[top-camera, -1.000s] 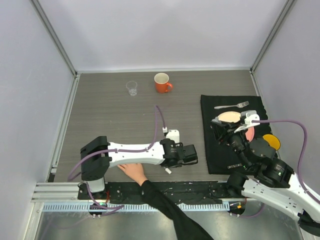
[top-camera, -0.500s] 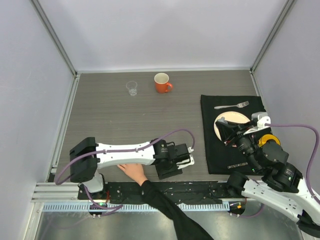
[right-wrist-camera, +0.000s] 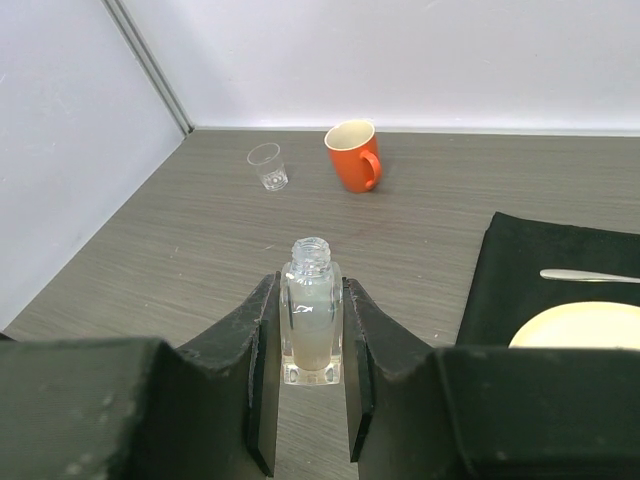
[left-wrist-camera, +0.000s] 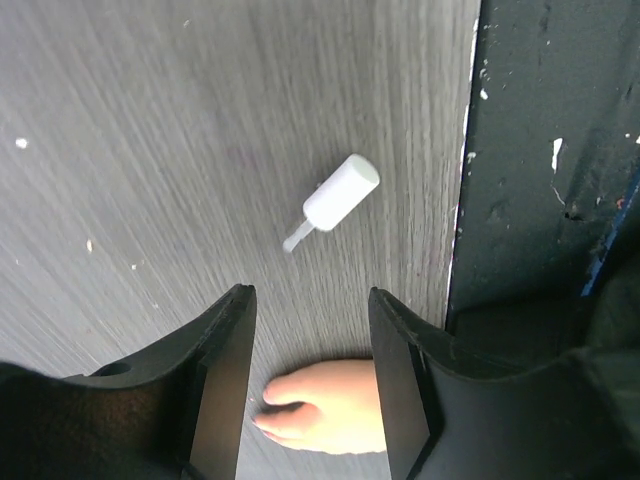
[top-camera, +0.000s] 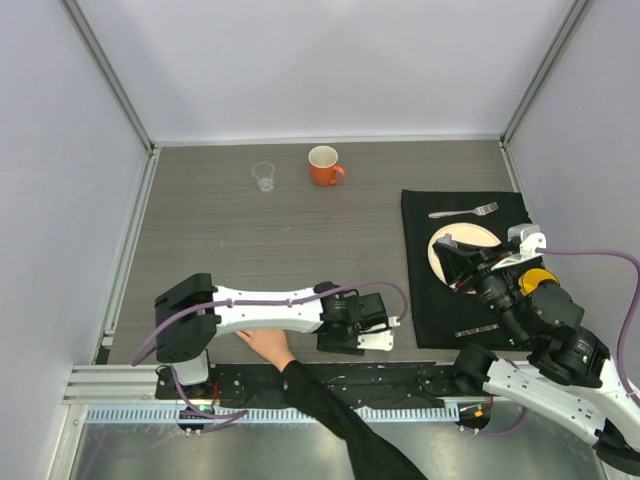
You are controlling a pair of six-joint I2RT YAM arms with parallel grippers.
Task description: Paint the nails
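Left gripper was about half open and empty, jaws pointing down at the grey table. In the left wrist view, a white cap with brush lay flat on the tabletop just above centre frame, stem pointing lower left, clear of both my fingers. A human hand in a black sleeve rested on the table at lower centre of the top view, touching or just under my left arm; I couldn't tell which. The nails were at the bottom centre of the left wrist view, on fingertips pointing left between my two fingers, too small to judge for polish. Right gripper was pinching a small clear bottle upright at centre of the right wrist view, neck open, pale liquid inside. The top view put that gripper at right of frame, over a cream plate on a black mat. A fork lay on the mat above the plate. An orange mug and a small clear glass stood near the top centre of the table, well apart from both grippers.
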